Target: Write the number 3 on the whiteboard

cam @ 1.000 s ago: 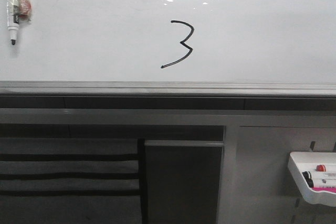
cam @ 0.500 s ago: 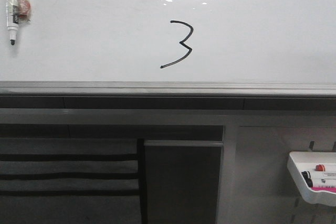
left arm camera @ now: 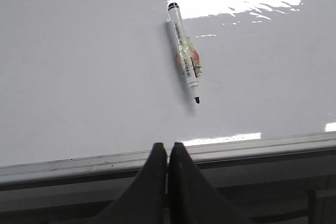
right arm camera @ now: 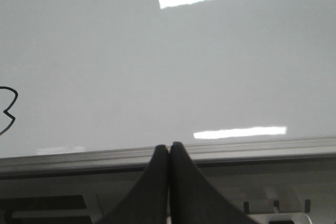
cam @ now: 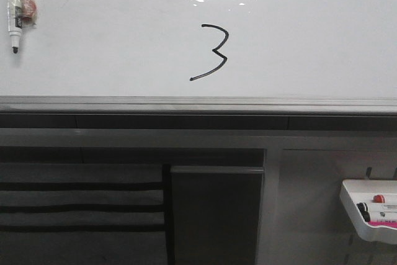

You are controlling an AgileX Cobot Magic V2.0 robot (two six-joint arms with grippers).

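With the number 3 (cam: 211,53) drawn on the whiteboard (cam: 111,41), I am holding my left hand (left arm camera: 167,153) and right hand (right arm camera: 168,153) pressed together, empty; writing looks finished, so next I am only retracting.

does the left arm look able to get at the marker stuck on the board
Probably yes: the marker sits on bare whiteboard ahead of the left hand, nothing between them. That hand is shut, so it must open first.

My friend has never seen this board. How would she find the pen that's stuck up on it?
Start at the big shiny whiteboard and look to its upper left corner in the front view, far left of the number 3. There a white marker hangs tip down, flat against the board. Unlike the markers lying in the white tray at lower right, it is uncapped and has a small red piece at its side.
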